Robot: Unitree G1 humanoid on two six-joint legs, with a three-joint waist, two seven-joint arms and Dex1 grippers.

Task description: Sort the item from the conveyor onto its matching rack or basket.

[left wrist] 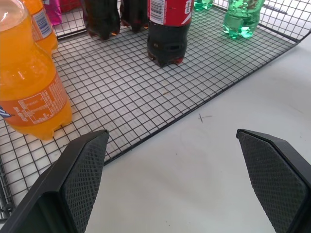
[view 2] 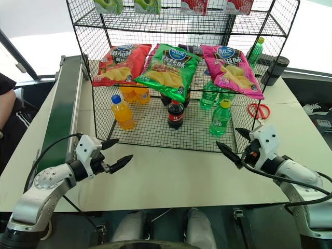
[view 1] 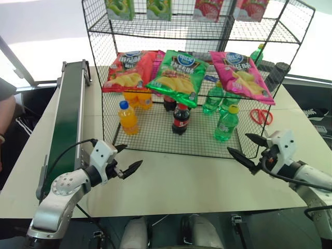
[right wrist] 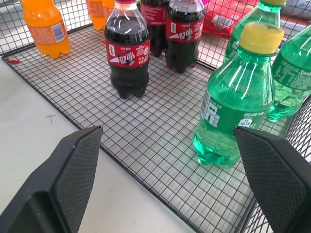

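Note:
The item, a clear-green soda bottle (view 1: 226,124) with a yellow cap, stands upright on the bottom tier of the black wire rack (view 1: 155,141), near its right front corner; the right wrist view has it close ahead (right wrist: 240,92). The conveyor (view 1: 67,119), a dark green belt between grey rails, runs along the table's left side with nothing on the stretch I see. My left gripper (view 1: 132,154) hovers open over the table in front of the rack's left half. My right gripper (view 1: 237,143) is open just outside the rack's right front corner, close to the bottle. Both are empty.
On the bottom tier stand an orange drink bottle (view 1: 127,118), a cola bottle (view 1: 180,119) and yellow-capped green bottles (view 1: 212,98). Chip bags (view 1: 176,77) lie on the middle shelf. Red scissors (view 1: 261,115) lie behind the rack's right side. A person's arm (view 1: 5,116) is at far left.

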